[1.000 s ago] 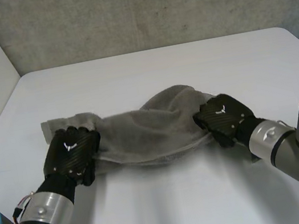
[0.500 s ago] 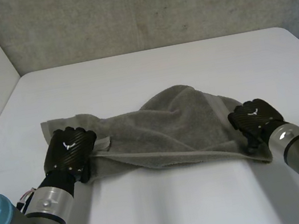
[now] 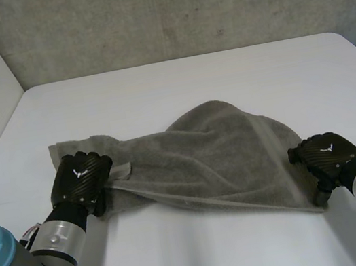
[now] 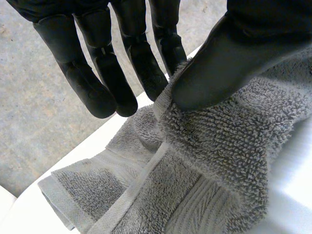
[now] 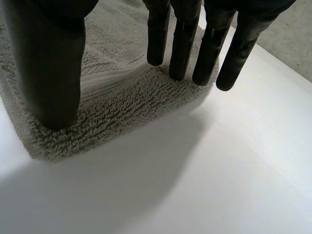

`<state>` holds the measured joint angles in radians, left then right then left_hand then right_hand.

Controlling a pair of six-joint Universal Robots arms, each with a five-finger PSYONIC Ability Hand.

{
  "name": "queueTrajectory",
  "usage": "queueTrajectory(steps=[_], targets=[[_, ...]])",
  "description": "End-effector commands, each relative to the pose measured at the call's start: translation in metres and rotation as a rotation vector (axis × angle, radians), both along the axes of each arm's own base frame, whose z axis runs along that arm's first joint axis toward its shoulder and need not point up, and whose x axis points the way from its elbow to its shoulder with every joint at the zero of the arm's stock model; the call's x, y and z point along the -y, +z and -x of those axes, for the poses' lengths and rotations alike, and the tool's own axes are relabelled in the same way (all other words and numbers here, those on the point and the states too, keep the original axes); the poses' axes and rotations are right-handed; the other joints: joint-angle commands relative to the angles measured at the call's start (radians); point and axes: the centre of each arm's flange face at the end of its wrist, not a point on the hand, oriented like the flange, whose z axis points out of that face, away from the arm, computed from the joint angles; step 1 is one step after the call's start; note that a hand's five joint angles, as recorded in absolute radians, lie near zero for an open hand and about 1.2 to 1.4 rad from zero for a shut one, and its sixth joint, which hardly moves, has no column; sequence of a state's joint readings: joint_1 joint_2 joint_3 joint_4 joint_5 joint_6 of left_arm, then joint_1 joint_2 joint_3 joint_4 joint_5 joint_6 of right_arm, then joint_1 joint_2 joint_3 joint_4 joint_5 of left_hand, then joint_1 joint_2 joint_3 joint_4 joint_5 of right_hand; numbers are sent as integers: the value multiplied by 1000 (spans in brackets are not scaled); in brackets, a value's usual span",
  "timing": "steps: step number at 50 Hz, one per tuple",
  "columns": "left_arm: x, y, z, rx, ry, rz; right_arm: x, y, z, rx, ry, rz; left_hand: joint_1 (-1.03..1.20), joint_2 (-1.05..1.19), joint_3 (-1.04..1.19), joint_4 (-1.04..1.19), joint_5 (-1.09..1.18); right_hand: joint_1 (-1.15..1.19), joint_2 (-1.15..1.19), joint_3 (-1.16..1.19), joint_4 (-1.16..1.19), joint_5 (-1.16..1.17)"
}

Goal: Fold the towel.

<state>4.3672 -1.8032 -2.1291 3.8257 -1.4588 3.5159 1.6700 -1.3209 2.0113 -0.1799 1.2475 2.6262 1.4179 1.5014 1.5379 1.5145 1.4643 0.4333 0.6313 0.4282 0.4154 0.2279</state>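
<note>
While the grey towel (image 3: 198,150) lies rumpled across the middle of the white table (image 3: 176,81), the left hand (image 3: 80,178) pinches its left end between thumb and near-straight fingers — and the right hand (image 3: 325,156) clamps the right near corner likewise, thumb against fingers.

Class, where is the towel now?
In the head view the towel lies on the table between the left hand at its left end and the right hand at its right corner.
</note>
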Motion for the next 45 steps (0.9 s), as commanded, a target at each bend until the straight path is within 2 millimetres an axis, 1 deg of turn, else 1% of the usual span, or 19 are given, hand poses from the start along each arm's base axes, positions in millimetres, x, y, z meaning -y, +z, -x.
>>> queueTrajectory(steps=[1, 6, 10, 12, 13, 15, 16, 18, 20, 28, 30, 31, 33, 37, 45], targets=[[2, 0, 1, 0, 0, 1, -9, 3, 0, 3, 6, 4, -22, -105, -142, -118, -243, -90, -288, -85, -72, -59], [4, 1, 1, 0, 1, 6, -14, 10, -2, 22, 17, 22, -22, -105, -142, -118, -243, -116, -314, -111, -98, -85], [9, 3, 2, -5, 11, 17, -14, 11, -3, 43, 5, 14, -22, -105, -142, -118, -243, -111, -309, -105, -93, -80], [17, 5, -1, -6, 29, 21, -14, 11, -3, 48, 2, 11, -22, -105, -142, -118, -243, -110, -309, -105, -93, -80], [17, 5, -1, -6, 29, 21, -15, 13, -3, 53, 2, 12, -22, -105, -142, -118, -243, -110, -309, -105, -93, -80], [28, 7, -8, -9, 63, 30, -16, 14, -4, 54, 4, 15, -22, -105, -142, -118, -243, -110, -309, -105, -93, -80], [28, 7, -8, -9, 63, 30, -17, 16, -4, 56, 7, 17, -22, -105, -142, -118, -243, -108, -306, -103, -90, -77], [36, 7, -12, -9, 81, 30, -18, 17, -5, 58, 12, 18, -22, -105, -142, -118, -243, -105, -303, -100, -87, -74], [38, 6, -12, -9, 83, 30, -19, 17, -6, 63, 17, 13, -22, -105, -142, -118, -243, -105, -303, -100, -87, -74], [42, 2, -13, -5, 89, 20, -19, 13, -9, 102, 23, -18, -22, -105, -142, -118, -243, -84, -282, -79, -66, -53], [41, 1, -13, -4, 89, 16, -22, 9, -15, 126, 35, -45, -22, -105, -142, -118, -243, -78, -276, -73, -60, -47], [41, 0, -13, -4, 87, 14, -22, 9, -15, 126, 35, -45, -22, -105, -142, -118, -243, -78, -276, -73, -60, -47], [40, 0, -12, -3, 86, 11, -24, 10, -21, 148, 50, -55, -22, -105, -142, -118, -243, -78, -276, -73, -60, -47], [39, -2, -12, 1, 83, 5, -26, 11, -23, 162, 50, -63, -22, -105, -142, -118, -243, -78, -276, -73, -60, -47], [39, -2, -12, 0, 84, 4, -38, 10, -32, 166, 102, -72, -22, -105, -142, -118, -243, -105, -303, -100, -87, -74]])
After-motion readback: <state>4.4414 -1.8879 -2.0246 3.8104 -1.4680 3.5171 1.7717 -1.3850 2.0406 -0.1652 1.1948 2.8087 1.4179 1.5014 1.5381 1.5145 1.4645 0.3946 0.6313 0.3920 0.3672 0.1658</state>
